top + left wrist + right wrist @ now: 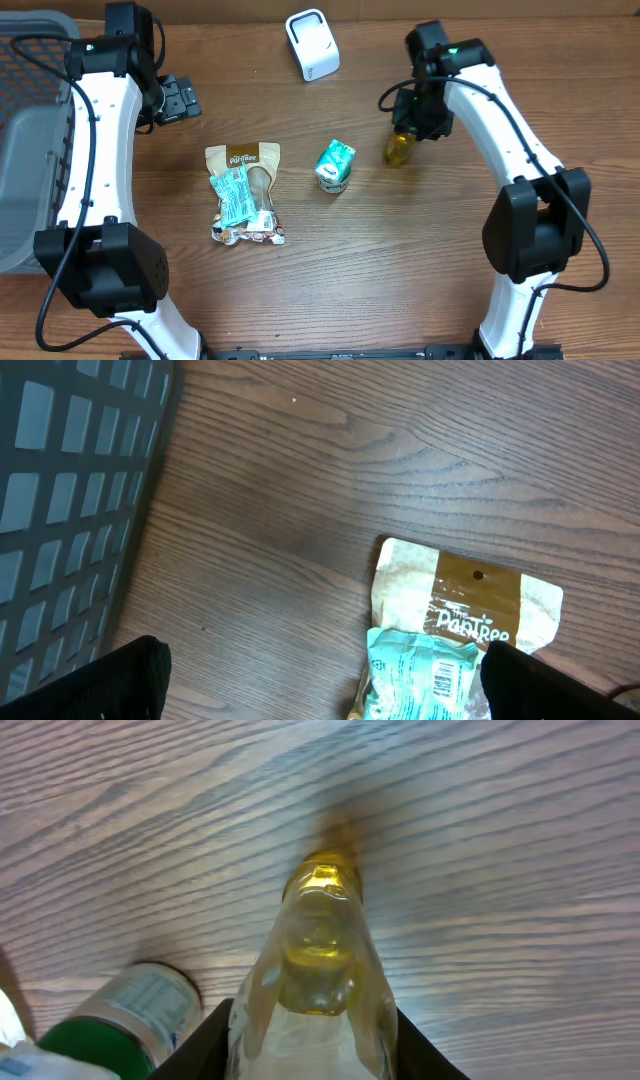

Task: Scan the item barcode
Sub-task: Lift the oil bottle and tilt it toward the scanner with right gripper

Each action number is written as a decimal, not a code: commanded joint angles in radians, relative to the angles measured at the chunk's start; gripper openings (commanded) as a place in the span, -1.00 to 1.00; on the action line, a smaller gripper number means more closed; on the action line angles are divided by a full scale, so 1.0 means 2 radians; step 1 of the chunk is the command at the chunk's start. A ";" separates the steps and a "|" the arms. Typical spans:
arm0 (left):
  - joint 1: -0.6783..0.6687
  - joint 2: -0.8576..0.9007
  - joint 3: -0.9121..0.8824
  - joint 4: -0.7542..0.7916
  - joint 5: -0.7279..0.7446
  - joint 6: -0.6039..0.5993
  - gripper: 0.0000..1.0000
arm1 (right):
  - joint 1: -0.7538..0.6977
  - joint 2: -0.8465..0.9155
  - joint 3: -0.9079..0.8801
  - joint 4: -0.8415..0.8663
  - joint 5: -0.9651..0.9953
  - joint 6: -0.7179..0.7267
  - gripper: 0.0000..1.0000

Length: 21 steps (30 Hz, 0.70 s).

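Hovering left pincer [183, 98]: we see its jaws spread wide above the desk [400, 260].
Right pincer [315, 1042]: straddles yellow bottle [320, 935]; we cannot tell if it grips.

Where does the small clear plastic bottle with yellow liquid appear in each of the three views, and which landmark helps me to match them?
Overhead: the small clear plastic bottle with yellow liquid is right of centre, in the upper half.
Left wrist: not in it.
Right wrist: centre, running down to the bottom edge.
Shared landmark: the green and white round container, left of the bottle in overhead, lower left in right wrist.
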 commanded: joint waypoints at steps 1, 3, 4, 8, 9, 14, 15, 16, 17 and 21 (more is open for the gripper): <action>-0.004 -0.002 0.009 0.000 0.001 0.005 0.99 | -0.020 -0.082 -0.001 -0.002 -0.038 -0.026 -0.34; -0.004 -0.002 0.009 0.000 0.001 0.005 0.99 | -0.043 -0.131 -0.001 -0.002 -0.102 -0.055 -0.35; -0.004 -0.002 0.009 0.000 0.001 0.006 0.99 | -0.055 -0.150 -0.001 -0.003 -0.137 -0.068 -0.36; -0.004 -0.002 0.009 0.001 0.001 0.006 0.99 | -0.114 -0.216 -0.001 -0.027 -0.284 -0.119 -0.52; -0.004 -0.002 0.009 0.000 0.001 0.006 0.99 | -0.122 -0.221 -0.001 -0.035 -0.303 -0.131 -0.52; -0.004 -0.002 0.009 0.000 0.001 0.005 0.99 | -0.144 -0.230 -0.002 -0.118 -0.385 -0.231 -0.52; -0.004 -0.002 0.009 0.000 0.001 0.006 0.99 | -0.142 -0.230 -0.002 -0.130 -0.393 -0.244 -0.51; -0.004 -0.002 0.009 0.000 0.001 0.005 0.99 | -0.138 -0.228 -0.004 -0.140 -0.400 -0.256 -0.52; -0.004 -0.002 0.009 0.000 0.001 0.006 0.99 | -0.132 -0.228 -0.006 -0.146 -0.408 -0.267 -0.52; -0.004 -0.002 0.009 0.000 0.001 0.005 0.99 | -0.106 -0.228 -0.020 -0.141 -0.420 -0.271 -0.52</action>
